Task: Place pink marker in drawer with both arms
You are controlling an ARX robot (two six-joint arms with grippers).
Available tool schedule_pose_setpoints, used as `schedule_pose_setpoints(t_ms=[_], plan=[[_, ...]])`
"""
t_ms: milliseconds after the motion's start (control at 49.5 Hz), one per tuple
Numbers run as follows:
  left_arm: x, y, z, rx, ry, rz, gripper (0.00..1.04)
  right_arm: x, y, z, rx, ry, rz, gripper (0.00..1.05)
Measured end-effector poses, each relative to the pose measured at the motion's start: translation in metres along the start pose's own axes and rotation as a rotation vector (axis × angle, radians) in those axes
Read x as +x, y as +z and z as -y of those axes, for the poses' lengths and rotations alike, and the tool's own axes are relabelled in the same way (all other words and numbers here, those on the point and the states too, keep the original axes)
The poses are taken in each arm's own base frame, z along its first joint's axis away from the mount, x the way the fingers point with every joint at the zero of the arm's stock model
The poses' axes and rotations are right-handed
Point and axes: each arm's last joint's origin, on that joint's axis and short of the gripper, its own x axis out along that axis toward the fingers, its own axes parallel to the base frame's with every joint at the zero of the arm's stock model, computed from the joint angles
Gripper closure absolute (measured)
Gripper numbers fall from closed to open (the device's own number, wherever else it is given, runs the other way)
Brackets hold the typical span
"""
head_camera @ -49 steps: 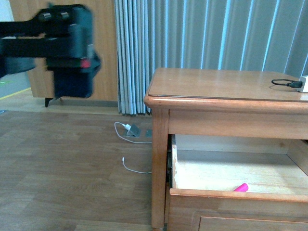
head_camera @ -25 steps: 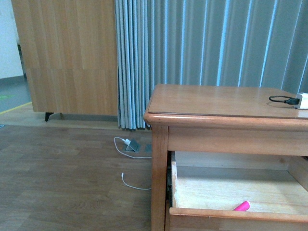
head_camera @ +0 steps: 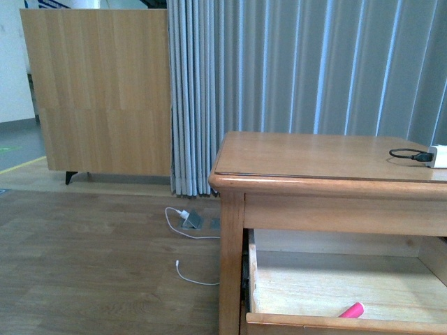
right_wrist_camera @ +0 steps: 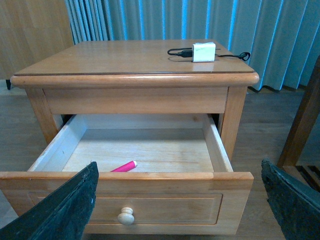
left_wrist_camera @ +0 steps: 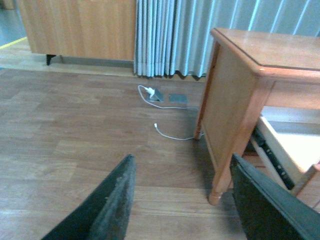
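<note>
The pink marker (right_wrist_camera: 124, 166) (head_camera: 351, 310) lies on the pale floor of the drawer (right_wrist_camera: 150, 188), near its front wall. The drawer stands pulled out of the honey-wood dresser (head_camera: 328, 157), its round pale knob (right_wrist_camera: 125, 215) facing the right wrist camera. My right gripper (right_wrist_camera: 180, 200) is open, in front of the drawer front, holding nothing. My left gripper (left_wrist_camera: 182, 192) is open over the wood floor beside the dresser's corner leg (left_wrist_camera: 220, 185), also empty. Neither arm shows in the front view.
A white charger block (right_wrist_camera: 204, 51) with a black cable sits on the dresser top. White cables (head_camera: 183, 209) and a floor socket lie on the wood floor left of the dresser. A wooden panel (head_camera: 98, 91) and grey curtains (head_camera: 307, 63) stand behind.
The black arm that filled the upper left of the front view has left it. The front view has tilted upward, so the dresser sits lower in frame.
</note>
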Motion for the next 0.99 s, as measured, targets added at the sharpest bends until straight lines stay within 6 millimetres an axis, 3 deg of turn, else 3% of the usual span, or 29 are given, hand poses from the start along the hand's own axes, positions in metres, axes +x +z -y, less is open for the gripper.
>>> schedule_pose_setpoints(t_ms=[323, 687, 990], plan=[[-0.012, -0.014, -0.005, 0.035, 0.032, 0.004, 1.01, 0.000, 0.000, 0.000, 0.000, 0.000, 0.000, 0.08], [-0.012, -0.029, -0.006, 0.043, 0.030, 0.005, 1.01, 0.000, 0.000, 0.000, 0.000, 0.000, 0.000, 0.08], [-0.013, -0.028, -0.006, 0.045, 0.030, 0.018, 1.01, 0.000, 0.000, 0.000, 0.000, -0.001, -0.001, 0.08]])
